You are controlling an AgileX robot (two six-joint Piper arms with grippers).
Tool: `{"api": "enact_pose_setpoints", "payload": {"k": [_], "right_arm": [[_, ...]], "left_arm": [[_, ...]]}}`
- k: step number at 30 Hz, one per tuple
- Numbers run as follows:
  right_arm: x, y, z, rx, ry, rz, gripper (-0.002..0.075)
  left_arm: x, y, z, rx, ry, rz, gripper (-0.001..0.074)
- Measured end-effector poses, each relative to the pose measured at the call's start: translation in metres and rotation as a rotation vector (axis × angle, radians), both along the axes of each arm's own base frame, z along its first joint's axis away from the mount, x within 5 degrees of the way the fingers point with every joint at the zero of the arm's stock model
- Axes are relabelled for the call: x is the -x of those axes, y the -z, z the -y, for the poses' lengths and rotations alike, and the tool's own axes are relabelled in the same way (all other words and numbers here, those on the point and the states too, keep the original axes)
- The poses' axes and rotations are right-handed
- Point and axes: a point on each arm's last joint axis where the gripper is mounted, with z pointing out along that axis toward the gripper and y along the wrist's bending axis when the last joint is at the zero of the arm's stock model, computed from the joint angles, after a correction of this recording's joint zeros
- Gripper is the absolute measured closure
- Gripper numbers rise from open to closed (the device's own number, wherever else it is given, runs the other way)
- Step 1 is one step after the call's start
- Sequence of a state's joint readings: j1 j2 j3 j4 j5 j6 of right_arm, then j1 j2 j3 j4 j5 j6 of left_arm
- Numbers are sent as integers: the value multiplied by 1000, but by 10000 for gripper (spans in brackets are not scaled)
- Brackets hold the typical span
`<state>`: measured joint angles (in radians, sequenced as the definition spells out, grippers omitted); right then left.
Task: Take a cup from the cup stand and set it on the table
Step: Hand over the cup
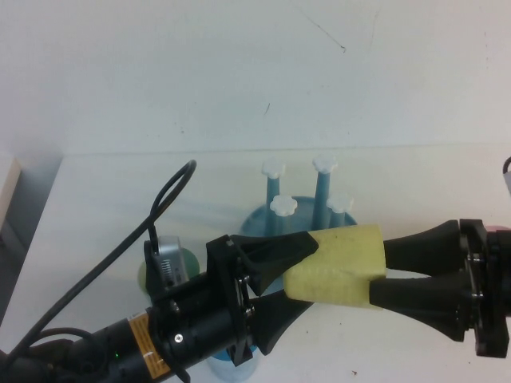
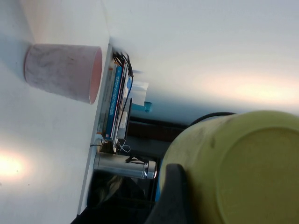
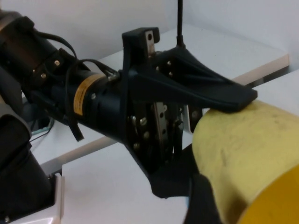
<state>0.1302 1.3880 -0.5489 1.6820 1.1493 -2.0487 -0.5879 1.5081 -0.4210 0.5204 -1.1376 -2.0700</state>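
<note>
From the high view I find the yellow cup lying sideways in the air in front of the cup stand, above the table, clamped at one end by the right gripper, with the left gripper open at the other. Left wrist view: cup base close up (a pink cup stands apart). Right wrist view: right gripper's finger pressing the wall. I judge it light, thin, slick and squeezable; grip the wall near the stiffer rim.

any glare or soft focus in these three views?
High view: even light, the cup held by right gripper slightly soft. Left wrist view: bright glare patches on the table, cup blurred close up. Right wrist view: cup soft, left gripper sharper.
</note>
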Motion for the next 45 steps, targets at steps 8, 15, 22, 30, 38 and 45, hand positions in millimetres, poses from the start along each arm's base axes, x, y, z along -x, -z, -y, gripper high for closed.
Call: {"api": "enact_pose_setpoints", "payload": {"k": [8, 15, 22, 30, 38, 45], "right_arm": [[-11, 4, -14, -2, -53, -21, 377], [-12, 5, -22, -2, -85, -24, 548], [-13, 1, -23, -14, -90, -39, 692], [-13, 1, -23, -15, -88, -50, 697], [-14, 0, -23, -17, -87, -52, 704], [-25, -14, -24, 55, -64, -47, 706]], "left_arm": [[-1, 0, -1, 6, -13, -4, 188], [-2, -1, -1, 13, -26, -8, 188], [-2, -1, -1, 18, -29, -1, 188], [-2, -2, -1, 9, -30, 18, 188], [-3, -3, -2, -22, -50, 105, 171], [-8, -2, -9, -55, -66, 134, 118]]}}
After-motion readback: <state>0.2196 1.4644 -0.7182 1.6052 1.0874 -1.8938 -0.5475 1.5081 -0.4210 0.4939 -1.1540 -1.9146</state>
